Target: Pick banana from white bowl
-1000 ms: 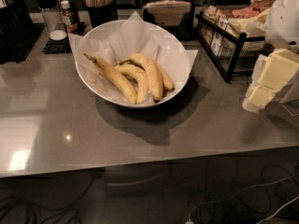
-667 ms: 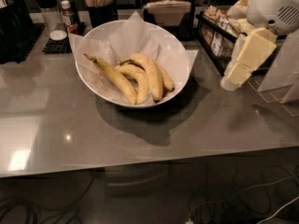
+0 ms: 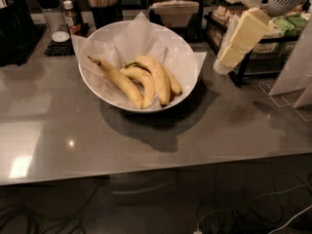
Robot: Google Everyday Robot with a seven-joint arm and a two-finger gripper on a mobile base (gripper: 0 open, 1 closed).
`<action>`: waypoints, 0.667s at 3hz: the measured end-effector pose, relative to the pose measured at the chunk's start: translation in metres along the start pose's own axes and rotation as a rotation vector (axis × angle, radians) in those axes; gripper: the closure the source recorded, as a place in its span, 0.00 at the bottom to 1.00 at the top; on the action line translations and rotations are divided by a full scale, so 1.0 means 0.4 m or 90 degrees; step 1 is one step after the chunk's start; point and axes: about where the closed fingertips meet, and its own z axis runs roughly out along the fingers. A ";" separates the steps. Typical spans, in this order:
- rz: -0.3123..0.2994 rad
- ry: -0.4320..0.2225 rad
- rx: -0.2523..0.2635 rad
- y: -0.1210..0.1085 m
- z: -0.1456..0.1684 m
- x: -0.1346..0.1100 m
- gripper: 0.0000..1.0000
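Tool [image 3: 225, 62] near white bowl [image 3: 97, 82], over counter [image 3: 73, 145] | grip: cannot tell | bananas [image 3: 146, 79] in bowl

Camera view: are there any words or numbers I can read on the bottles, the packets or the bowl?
No text here can be read.
Bottles: labels too blurred to read.
Packets in the rack: print too blurred to read.
Bowl and bananas: no writing.
Gripper, hanging just right of the bowl: no writing seen.
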 end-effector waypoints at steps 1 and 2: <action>0.049 -0.025 0.009 -0.004 0.020 0.010 0.00; 0.092 -0.070 -0.011 -0.022 0.089 -0.019 0.00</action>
